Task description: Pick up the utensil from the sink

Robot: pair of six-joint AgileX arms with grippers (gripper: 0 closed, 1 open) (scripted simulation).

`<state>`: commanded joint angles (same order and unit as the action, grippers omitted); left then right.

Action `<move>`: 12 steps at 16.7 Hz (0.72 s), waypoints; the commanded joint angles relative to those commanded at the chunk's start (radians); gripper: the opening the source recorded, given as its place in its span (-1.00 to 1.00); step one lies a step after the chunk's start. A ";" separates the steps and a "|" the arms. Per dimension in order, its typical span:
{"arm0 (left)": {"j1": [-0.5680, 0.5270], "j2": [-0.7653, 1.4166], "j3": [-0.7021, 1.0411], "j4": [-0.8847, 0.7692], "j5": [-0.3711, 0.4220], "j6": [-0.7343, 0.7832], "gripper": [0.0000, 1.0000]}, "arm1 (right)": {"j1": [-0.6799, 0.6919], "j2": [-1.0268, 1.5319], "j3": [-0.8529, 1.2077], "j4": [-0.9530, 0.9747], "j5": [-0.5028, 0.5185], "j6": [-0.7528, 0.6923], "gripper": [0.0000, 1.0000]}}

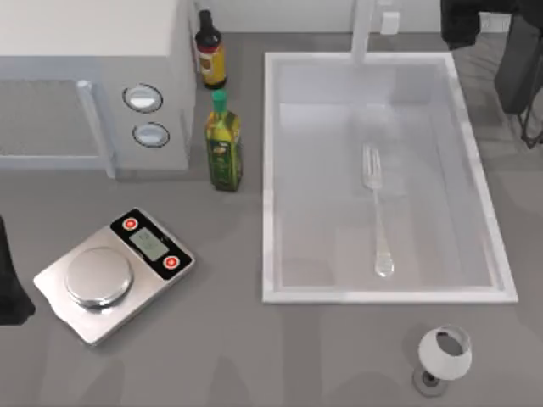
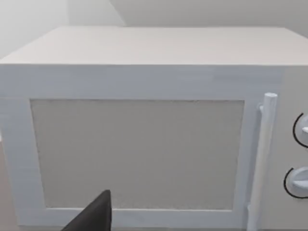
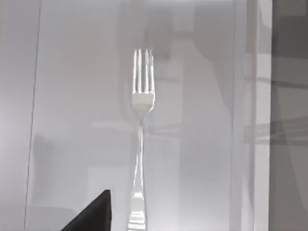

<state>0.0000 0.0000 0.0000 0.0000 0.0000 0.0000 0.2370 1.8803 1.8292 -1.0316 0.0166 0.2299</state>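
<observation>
Plainly, there is one fork (image 1: 376, 209) here, and it lies flat on the floor of the one sink (image 1: 270, 178), a little right of the basin's middle in the top view, tines toward the far wall and rounded handle end toward the near rim. Nothing touches it. From my right wrist the fork (image 3: 141, 144) runs lengthwise up the pale basin floor, its four tines countable, while the end of its handle is cut off at the frame's edge. A dark wedge (image 3: 91, 214) sits at that frame's edge, perhaps part of my own right fingers, but I cannot tell whether they stand wide or narrow.

On the grey surface (image 1: 254, 356) I count two bottles: a dark one with a yellow label (image 1: 210, 51) and a green-capped oil bottle (image 1: 223, 142), both upright between the microwave (image 1: 93, 85) and the sink. There is one silver kitchen scale (image 1: 114, 273) near the left and one white cup (image 1: 443, 356) in front of the sink, at the right.

My left arm is parked at the left edge (image 1: 10, 280), cut off by the frame. Its wrist view faces the microwave door (image 2: 137, 154) and handle (image 2: 262, 159), with two dials half cut off at the side; I cannot tell how those fingers stand either.
</observation>
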 joint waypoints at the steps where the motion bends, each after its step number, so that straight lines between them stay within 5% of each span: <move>1: 0.000 0.000 0.000 0.000 0.000 0.000 1.00 | 0.014 0.101 0.098 -0.057 -0.001 0.017 1.00; 7: 0.000 0.000 0.000 0.000 0.000 0.000 1.00 | 0.087 0.598 0.578 -0.342 -0.005 0.109 1.00; 12: 0.000 0.000 0.000 0.000 0.000 0.000 1.00 | 0.118 0.794 0.768 -0.457 -0.008 0.149 1.00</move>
<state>0.0000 0.0000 0.0000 0.0000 0.0000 0.0000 0.3551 2.6739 2.5970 -1.4882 0.0090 0.3790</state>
